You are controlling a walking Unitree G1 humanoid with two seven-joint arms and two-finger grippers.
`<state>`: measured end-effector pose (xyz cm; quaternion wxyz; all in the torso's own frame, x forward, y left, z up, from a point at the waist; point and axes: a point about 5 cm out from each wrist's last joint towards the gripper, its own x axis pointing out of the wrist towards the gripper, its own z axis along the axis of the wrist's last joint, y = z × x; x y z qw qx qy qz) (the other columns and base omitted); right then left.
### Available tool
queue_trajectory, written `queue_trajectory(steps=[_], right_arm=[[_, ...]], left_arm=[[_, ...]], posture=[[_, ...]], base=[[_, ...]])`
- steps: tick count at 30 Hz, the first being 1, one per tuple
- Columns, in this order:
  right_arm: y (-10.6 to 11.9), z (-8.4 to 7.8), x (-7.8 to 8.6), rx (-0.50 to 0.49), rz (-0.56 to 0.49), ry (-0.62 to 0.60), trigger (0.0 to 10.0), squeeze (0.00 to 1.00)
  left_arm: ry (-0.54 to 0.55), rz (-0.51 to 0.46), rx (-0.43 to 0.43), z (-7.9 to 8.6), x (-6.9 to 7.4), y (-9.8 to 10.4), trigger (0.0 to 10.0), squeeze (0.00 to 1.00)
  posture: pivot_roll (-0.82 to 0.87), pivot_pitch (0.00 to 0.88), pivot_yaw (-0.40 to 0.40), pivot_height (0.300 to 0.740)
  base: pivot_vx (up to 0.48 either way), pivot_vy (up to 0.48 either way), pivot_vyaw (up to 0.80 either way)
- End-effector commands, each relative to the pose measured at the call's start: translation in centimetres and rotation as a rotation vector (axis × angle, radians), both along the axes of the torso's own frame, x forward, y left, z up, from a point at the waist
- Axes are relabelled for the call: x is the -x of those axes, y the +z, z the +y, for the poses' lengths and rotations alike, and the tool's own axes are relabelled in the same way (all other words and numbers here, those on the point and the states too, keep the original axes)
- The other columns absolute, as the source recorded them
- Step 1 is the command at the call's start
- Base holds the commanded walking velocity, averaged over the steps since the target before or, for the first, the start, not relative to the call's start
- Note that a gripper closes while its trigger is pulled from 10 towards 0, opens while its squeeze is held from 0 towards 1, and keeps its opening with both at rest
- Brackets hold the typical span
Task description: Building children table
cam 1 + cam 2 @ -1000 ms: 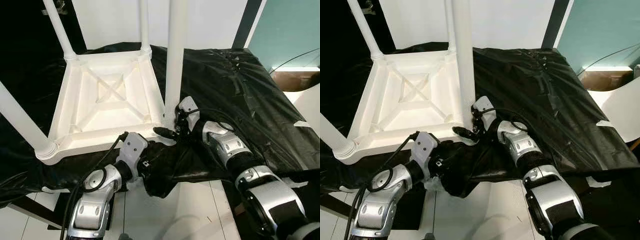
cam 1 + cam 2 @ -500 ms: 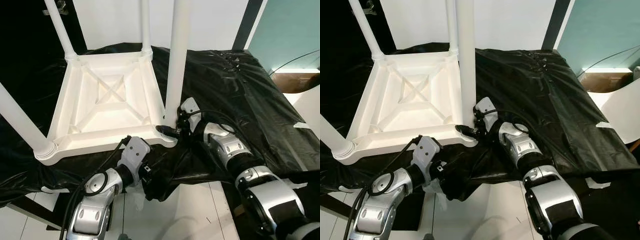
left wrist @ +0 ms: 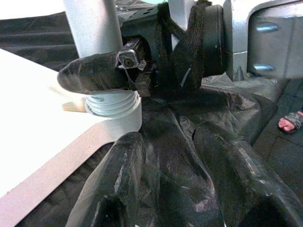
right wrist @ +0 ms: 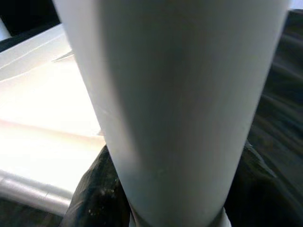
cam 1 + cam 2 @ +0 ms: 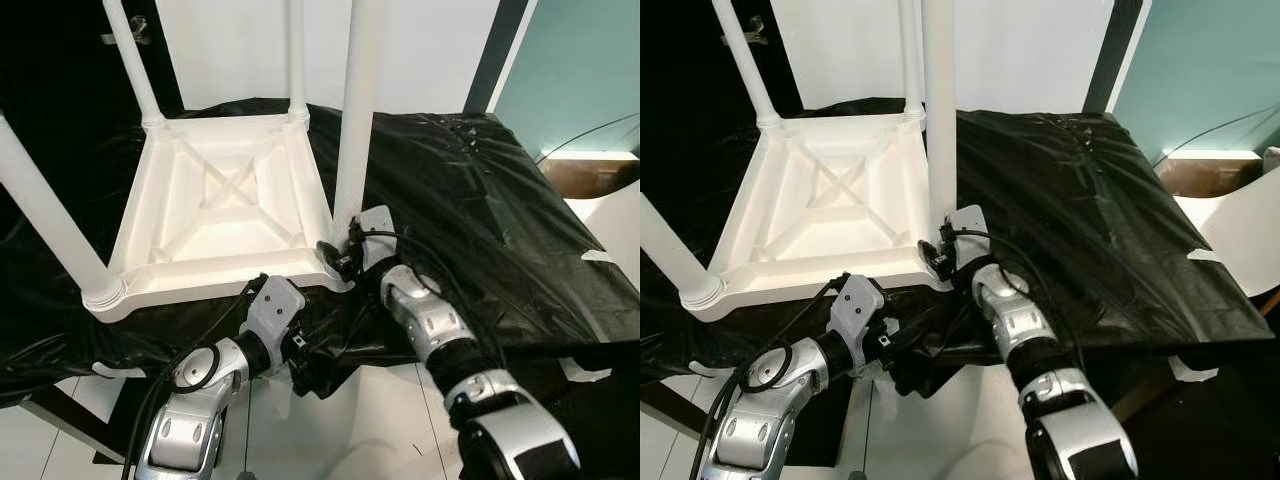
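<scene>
A white children's table (image 5: 225, 200) lies upside down on a black plastic sheet (image 5: 470, 190), with legs pointing up. My right gripper (image 5: 340, 255) is shut on the near right leg (image 5: 357, 120) just above its threaded collar (image 3: 113, 104) at the table's corner. The right wrist view shows that leg (image 4: 175, 104) up close, with black fingers (image 4: 94, 198) on either side. My left gripper (image 5: 305, 365) sits below the table's front edge. Its fingers (image 3: 113, 189) are open, with folds of the sheet between them.
The other legs (image 5: 50, 220) stand at the remaining corners. The sheet hangs over the front edge above a white tiled floor (image 5: 380, 420). A brown box (image 5: 590, 175) and a white curved object (image 5: 1240, 230) lie to the right.
The camera has shifted. My right gripper has closed in round the base of the near right leg. The left gripper has stayed low under the front edge.
</scene>
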<state>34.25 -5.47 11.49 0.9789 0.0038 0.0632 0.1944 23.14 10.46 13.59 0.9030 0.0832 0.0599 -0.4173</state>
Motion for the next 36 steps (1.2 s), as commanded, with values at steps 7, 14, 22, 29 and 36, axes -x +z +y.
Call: queue_trajectory(steps=[7, 14, 22, 29, 36], right_arm=[[-3.5, 0.0, 2.3, 0.035, 0.176, -0.109, 10.0, 0.00], [-1.9, -0.3, 1.9, 0.030, 0.083, -0.129, 10.0, 0.00], [0.1, -2.3, 1.7, -0.021, -0.022, -0.050, 10.0, 1.00], [1.0, -4.3, 1.6, -0.023, -0.068, 0.196, 10.0, 1.00], [1.5, -4.6, -0.1, 0.040, -0.060, 0.413, 10.0, 0.00]], left_arm=[[0.119, -0.010, 0.001, 0.2, -0.4, -0.4, 10.0, 0.00], [0.145, -0.020, -0.001, 0.7, -0.7, -0.2, 10.0, 0.00], [0.142, -0.018, 0.000, 0.6, -0.5, -0.2, 10.0, 0.00], [0.140, -0.017, -0.004, 0.8, -0.6, -0.2, 10.0, 0.00], [0.138, -0.016, -0.001, 0.7, -0.7, -0.2, 10.0, 0.00]], posture=[[0.10, 0.000, -0.082, 0.740], [0.11, 0.000, -0.084, 0.740], [0.10, 0.000, -0.078, 0.740], [0.09, 0.000, -0.071, 0.740], [0.09, 0.000, -0.057, 0.740]], base=[[0.000, 0.000, 0.00], [0.000, 0.000, 0.00], [0.000, 0.000, 0.00], [0.000, 0.000, 0.00], [0.000, 0.000, 0.00]])
